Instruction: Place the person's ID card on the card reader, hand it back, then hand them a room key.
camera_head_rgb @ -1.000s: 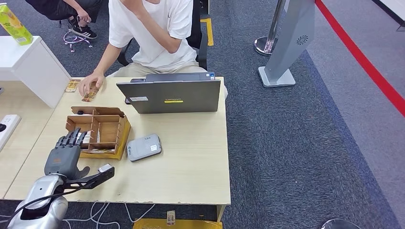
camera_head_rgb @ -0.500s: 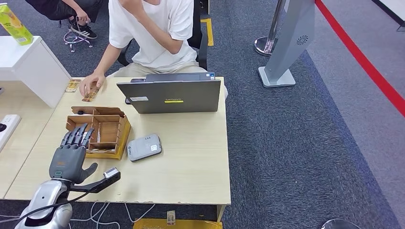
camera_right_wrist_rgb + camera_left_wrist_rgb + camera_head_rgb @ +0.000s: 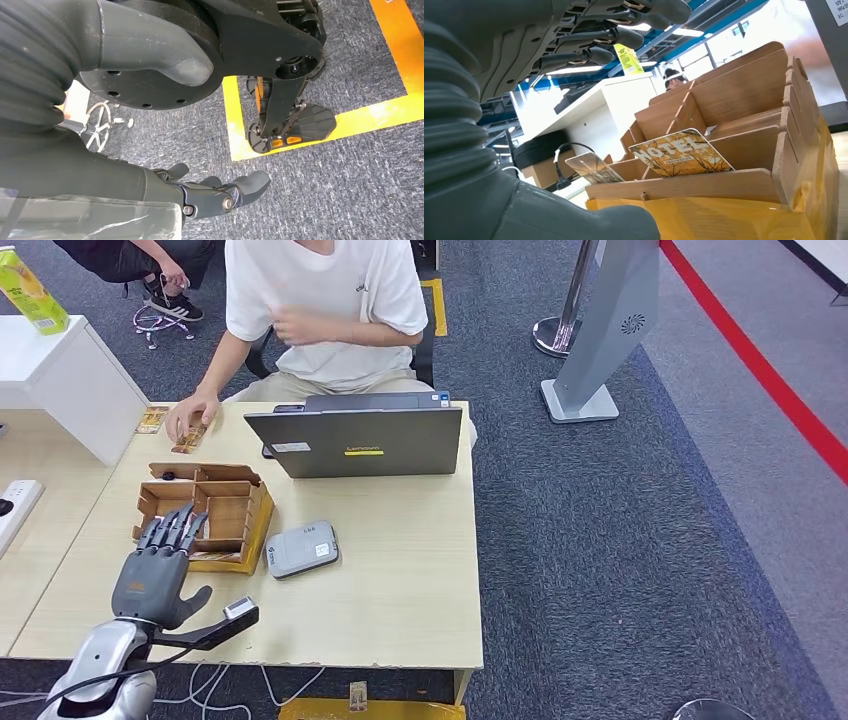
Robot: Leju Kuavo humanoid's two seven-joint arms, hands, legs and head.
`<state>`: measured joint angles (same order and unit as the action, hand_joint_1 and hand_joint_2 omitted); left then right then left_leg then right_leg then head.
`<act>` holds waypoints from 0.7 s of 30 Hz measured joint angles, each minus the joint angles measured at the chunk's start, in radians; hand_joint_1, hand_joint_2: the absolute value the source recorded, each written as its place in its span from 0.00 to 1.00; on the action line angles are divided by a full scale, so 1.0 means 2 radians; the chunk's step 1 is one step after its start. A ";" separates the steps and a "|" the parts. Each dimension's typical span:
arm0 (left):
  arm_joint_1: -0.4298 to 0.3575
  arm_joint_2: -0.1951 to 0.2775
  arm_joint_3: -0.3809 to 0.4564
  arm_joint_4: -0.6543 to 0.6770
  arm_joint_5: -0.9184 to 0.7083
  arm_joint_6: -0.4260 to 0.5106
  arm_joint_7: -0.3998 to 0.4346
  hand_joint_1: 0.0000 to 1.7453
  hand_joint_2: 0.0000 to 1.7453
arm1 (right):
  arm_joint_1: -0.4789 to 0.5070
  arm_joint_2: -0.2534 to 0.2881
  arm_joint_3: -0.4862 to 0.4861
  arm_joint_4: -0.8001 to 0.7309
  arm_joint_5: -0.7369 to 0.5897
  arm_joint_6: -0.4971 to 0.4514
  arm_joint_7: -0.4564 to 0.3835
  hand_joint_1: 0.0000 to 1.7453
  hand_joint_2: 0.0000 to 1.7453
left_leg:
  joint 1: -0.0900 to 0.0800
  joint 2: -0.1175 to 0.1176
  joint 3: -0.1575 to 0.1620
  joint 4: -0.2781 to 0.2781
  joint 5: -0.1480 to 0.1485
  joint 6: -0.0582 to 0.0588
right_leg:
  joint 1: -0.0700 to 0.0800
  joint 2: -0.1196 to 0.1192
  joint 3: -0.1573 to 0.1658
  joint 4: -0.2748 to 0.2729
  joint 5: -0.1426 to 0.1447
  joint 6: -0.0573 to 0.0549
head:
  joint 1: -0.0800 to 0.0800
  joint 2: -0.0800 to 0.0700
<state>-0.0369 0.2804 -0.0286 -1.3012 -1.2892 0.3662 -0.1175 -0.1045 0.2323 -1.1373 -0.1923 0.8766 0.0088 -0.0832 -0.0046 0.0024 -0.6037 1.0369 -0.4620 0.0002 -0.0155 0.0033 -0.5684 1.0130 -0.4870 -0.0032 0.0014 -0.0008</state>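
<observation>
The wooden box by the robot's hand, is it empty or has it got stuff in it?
Not empty. The wooden box holds hotel cards standing in its slots.

Pale wood-grain table (image 3: 400, 580), matt and smooth. The divided box (image 3: 225, 502) reads as thin brown plywood, raw-edged; glossy printed cards (image 3: 680, 154) stand inside it. Card reader (image 3: 301, 548): satin grey plastic. Laptop (image 3: 355, 440) lid, brushed grey. Carpet (image 3: 620, 540), rough weave.

Left hand (image 3: 150, 580) nearer card box (image 3: 248, 530)
</observation>
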 joint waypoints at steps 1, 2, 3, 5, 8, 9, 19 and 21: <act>0.000 0.000 0.000 0.000 0.000 0.000 0.000 0.00 1.00 | 0.000 0.000 0.000 0.000 0.000 0.000 0.000 0.00 1.00 | 0.000 0.000 0.000 0.000 0.000 0.000 | 0.000 0.000 0.000 0.000 0.000 0.000 | 0.000 0.000; 0.000 0.000 -0.001 0.000 0.001 -0.001 -0.001 0.00 1.00 | 0.000 0.000 0.000 0.000 0.000 0.000 0.000 0.00 1.00 | 0.000 0.000 0.000 0.000 0.000 0.000 | 0.000 0.000 0.000 0.000 0.000 0.000 | 0.000 0.000; 0.000 0.000 -0.001 0.000 0.001 -0.001 -0.002 0.00 1.00 | 0.000 0.000 0.000 0.000 0.000 0.000 0.000 0.00 1.00 | 0.000 0.000 0.000 0.000 0.000 0.000 | 0.000 0.000 0.000 0.000 0.000 0.000 | 0.000 0.000; 0.000 0.000 -0.001 0.000 0.001 -0.001 -0.003 0.00 1.00 | 0.000 0.000 0.000 0.000 0.000 0.000 0.000 0.00 1.00 | 0.000 0.000 0.000 0.000 0.000 0.000 | 0.000 0.000 0.000 0.000 0.000 0.000 | 0.000 0.000; -0.002 0.000 -0.003 0.000 -0.001 -0.003 -0.003 0.00 1.00 | 0.000 0.000 0.000 0.000 0.004 0.001 0.001 0.00 1.00 | 0.000 0.000 0.000 0.000 0.000 0.000 | 0.000 0.000 0.000 0.000 0.000 0.000 | 0.000 0.000; -0.003 0.000 -0.004 0.000 -0.002 -0.003 -0.001 0.00 1.00 | 0.000 0.000 0.000 0.000 0.005 0.001 0.001 0.00 1.00 | 0.000 0.000 0.000 0.000 0.000 0.000 | 0.000 0.000 0.000 0.000 0.000 0.000 | 0.000 0.000; -0.019 -0.003 -0.008 0.000 -0.006 -0.004 0.003 0.00 1.00 | 0.000 0.000 0.000 0.000 0.008 0.001 0.002 0.00 1.00 | 0.000 0.000 0.000 0.000 0.000 0.000 | 0.000 0.000 0.000 0.000 0.000 0.000 | 0.000 0.000; -0.021 -0.003 -0.008 0.001 -0.006 -0.004 0.003 0.00 1.00 | 0.000 0.000 0.000 0.000 0.008 0.002 0.002 0.00 1.00 | 0.000 0.000 0.000 0.000 0.000 0.000 | 0.000 0.000 0.000 0.000 0.000 0.000 | 0.000 0.000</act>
<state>-0.0792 0.2743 -0.0450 -1.2998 -1.3013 0.3588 -0.1118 -0.1047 0.2323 -1.1372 -0.1923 0.8930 0.0124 -0.0801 -0.0046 0.0025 -0.6036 1.0371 -0.4619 0.0002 -0.0156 0.0033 -0.5685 1.0130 -0.4869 -0.0032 0.0013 -0.0008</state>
